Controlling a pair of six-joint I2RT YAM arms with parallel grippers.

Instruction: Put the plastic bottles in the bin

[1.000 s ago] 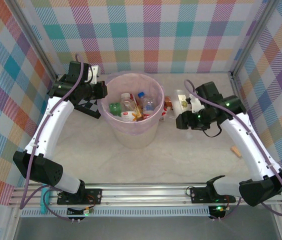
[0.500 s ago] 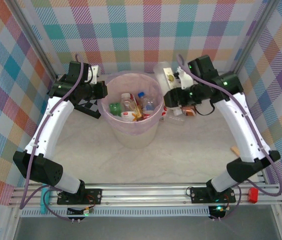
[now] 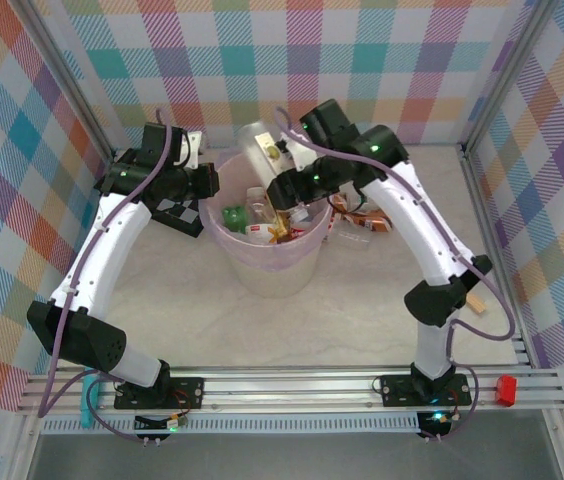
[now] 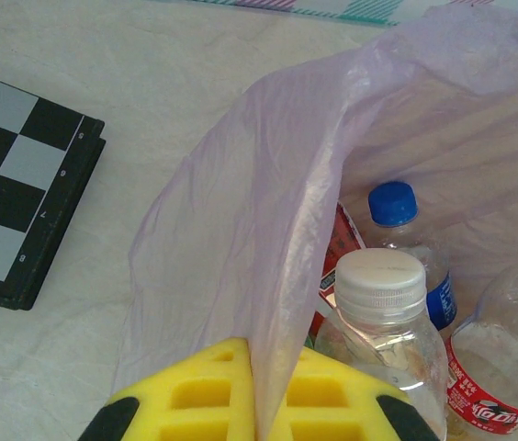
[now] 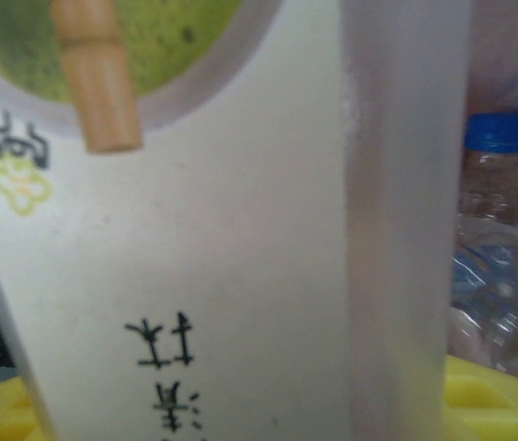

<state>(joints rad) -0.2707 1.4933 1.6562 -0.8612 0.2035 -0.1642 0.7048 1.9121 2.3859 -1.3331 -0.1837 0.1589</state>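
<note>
Clasping smooth, perhaps flat-sided white bottle (image 5: 195, 266), right claw (image 3: 272, 155) above translucent round bin (image 3: 267, 275).

We see black East Asian characters on the white bottle (image 5: 195, 276); in the bin (image 4: 241, 230), a red label (image 4: 479, 404) bears illegible white script.

One bin (image 3: 262, 268), one checkerboard (image 4: 11, 202), at least three bottles (image 4: 380, 292) inside.
</note>
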